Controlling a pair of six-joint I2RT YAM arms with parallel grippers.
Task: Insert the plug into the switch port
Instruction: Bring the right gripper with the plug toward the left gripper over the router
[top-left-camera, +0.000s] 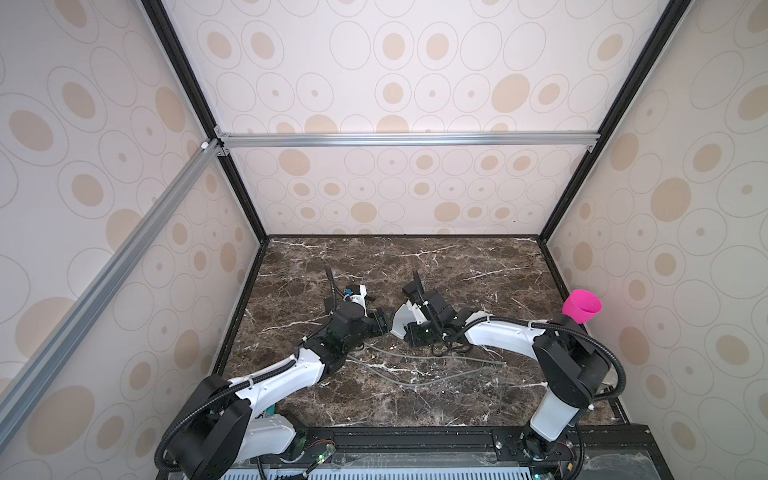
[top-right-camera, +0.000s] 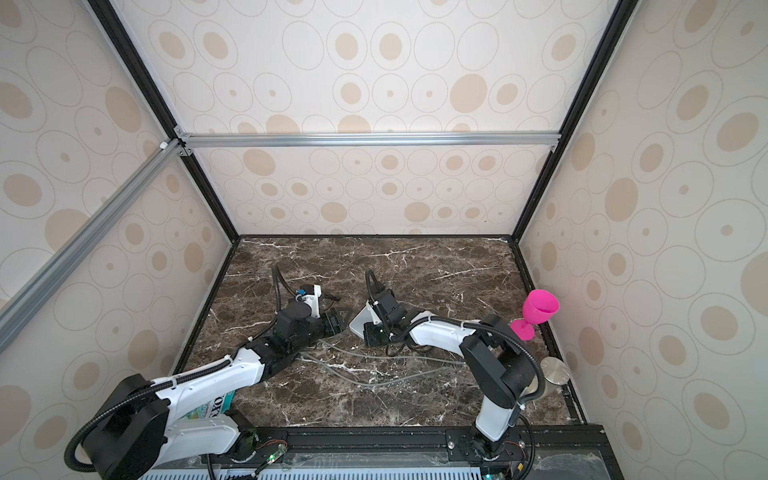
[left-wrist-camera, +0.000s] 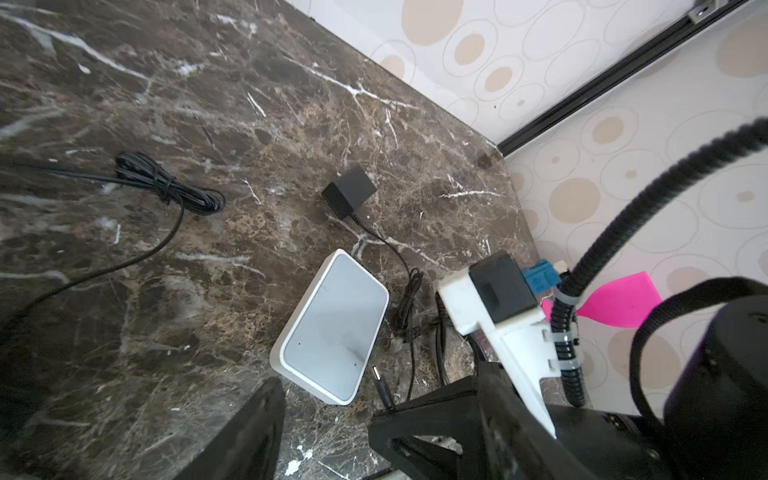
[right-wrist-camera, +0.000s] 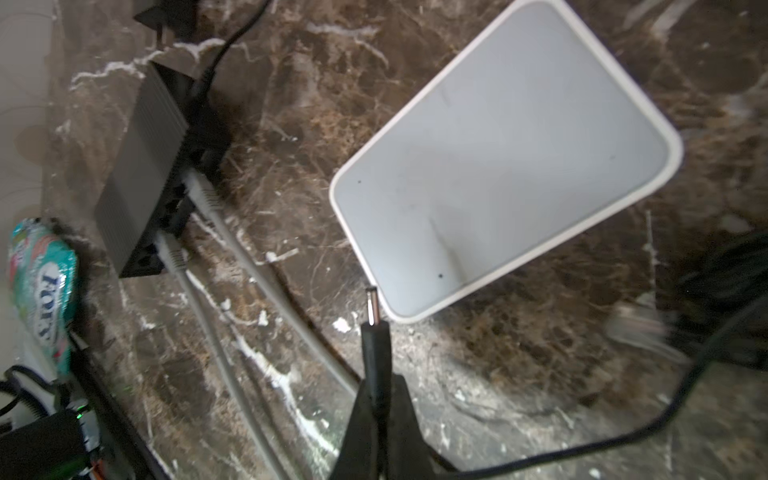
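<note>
The plug (right-wrist-camera: 374, 332) is held in the right jaws, which are shut tight on its black body. Its shiny metal tip is pointed at a rounded corner of the switch (right-wrist-camera: 507, 158) and is seen just beside the edge. Whether they touch cannot be told. The port is not shown in any view, and the plug is judged to be not yet pushed in. The pick-up is done. The lining up and the push are left. The left jaws are spread wide and nothing is held in them. They are placed near the switch, which is laid flat on the tabletop (left-wrist-camera: 166, 104).

The plug is thin and round, and a long black cord (right-wrist-camera: 623, 439) is seen running off from it. The switch is a flat white plastic box with a smooth grey top and soft corners. A small black power block (left-wrist-camera: 349, 192) is seen further off. A dark box (right-wrist-camera: 141, 174) with grey cables (right-wrist-camera: 270, 291) plugged in is seen close by. The tabletop is made to look like brown stone with white veins.
</note>
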